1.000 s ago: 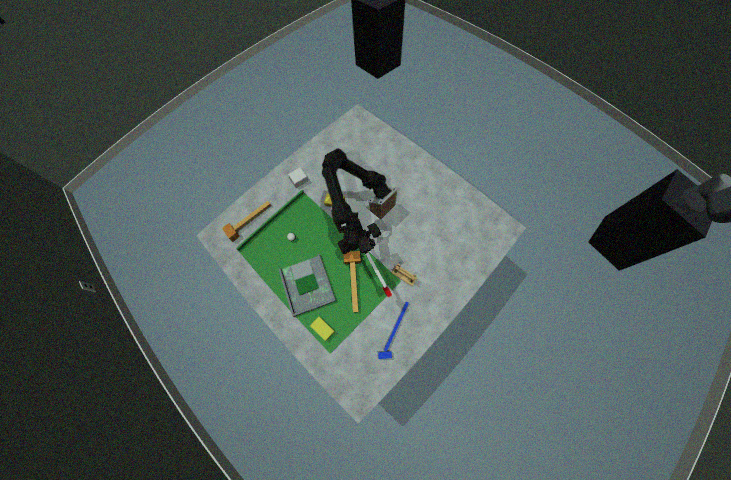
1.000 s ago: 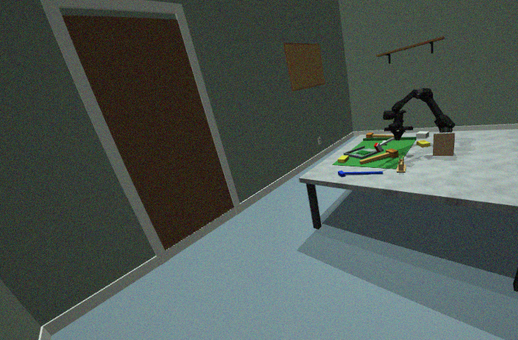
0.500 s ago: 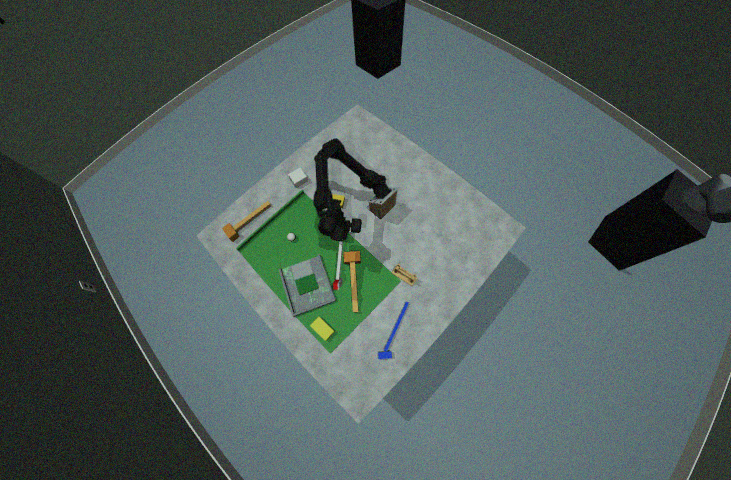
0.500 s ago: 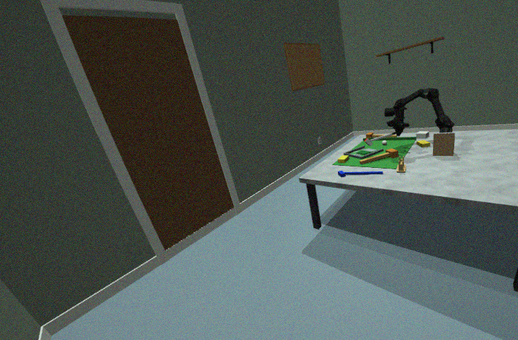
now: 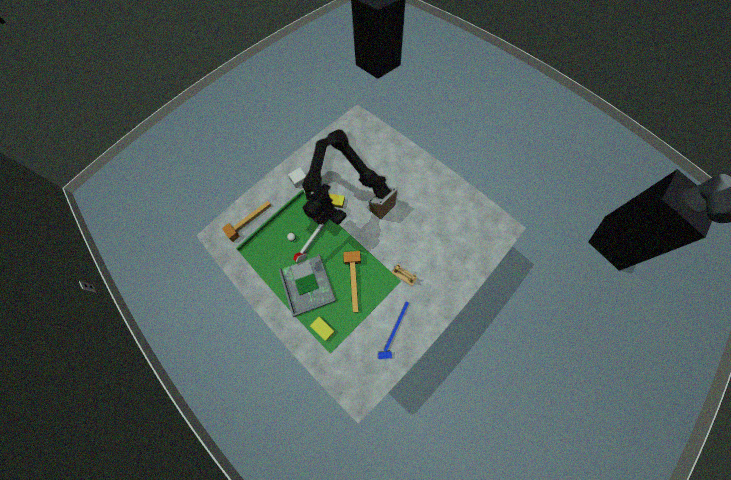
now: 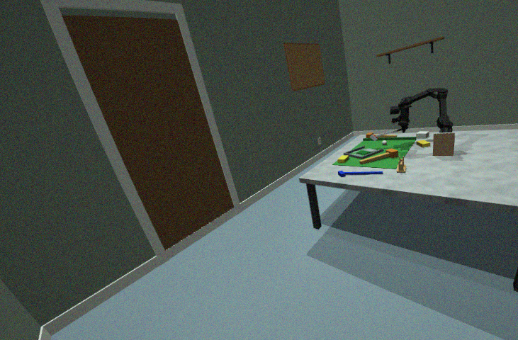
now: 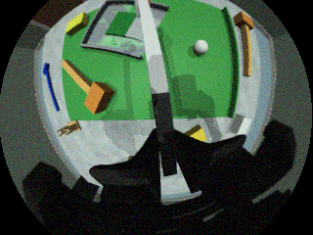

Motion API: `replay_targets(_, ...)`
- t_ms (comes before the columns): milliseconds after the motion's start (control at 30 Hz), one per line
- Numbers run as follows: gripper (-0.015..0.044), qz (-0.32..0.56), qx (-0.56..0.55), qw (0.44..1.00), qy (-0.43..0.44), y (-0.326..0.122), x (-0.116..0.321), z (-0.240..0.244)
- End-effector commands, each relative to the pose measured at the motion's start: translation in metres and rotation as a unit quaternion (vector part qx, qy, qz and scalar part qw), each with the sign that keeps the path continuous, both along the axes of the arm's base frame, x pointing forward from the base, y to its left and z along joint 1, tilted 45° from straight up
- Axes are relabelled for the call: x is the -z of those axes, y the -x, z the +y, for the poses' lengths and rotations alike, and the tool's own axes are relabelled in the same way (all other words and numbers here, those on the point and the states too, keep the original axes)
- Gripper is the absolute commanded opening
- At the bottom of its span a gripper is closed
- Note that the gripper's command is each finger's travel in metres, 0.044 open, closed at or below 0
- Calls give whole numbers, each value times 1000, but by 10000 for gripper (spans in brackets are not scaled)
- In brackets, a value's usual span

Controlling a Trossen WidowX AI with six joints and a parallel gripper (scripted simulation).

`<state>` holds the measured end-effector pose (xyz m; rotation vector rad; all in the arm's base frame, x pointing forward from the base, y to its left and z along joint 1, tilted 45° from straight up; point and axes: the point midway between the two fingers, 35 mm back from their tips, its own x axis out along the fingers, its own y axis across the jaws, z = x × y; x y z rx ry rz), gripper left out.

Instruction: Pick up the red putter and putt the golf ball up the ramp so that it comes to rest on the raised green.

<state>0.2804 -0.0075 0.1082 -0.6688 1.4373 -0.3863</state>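
My gripper is shut on the red putter's dark grip. The red putter has a pale shaft that slants down over the green mat. Its red and grey head is above the mat, between the ball and the ramp; the wrist view cuts most of it off. The white golf ball sits on the mat, to the right of the shaft in the wrist view. The grey ramp carries the raised green, with no ball on it.
An orange mallet lies on the mat. A second mallet lies beyond the green rail. Yellow blocks, a white block, a blue putter and a wooden stand are around.
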Motion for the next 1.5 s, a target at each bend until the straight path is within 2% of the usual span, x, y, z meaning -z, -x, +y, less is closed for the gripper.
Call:
replay_targets(0, 0, -43, 55, 998, 7, 8, -16, -19)
replay_targets(367, 0, -165, 208, 964, 26, 41, -59, -66)
replay_targets(1467, 0, -168, 210, 963, 27, 36, -15, -111)
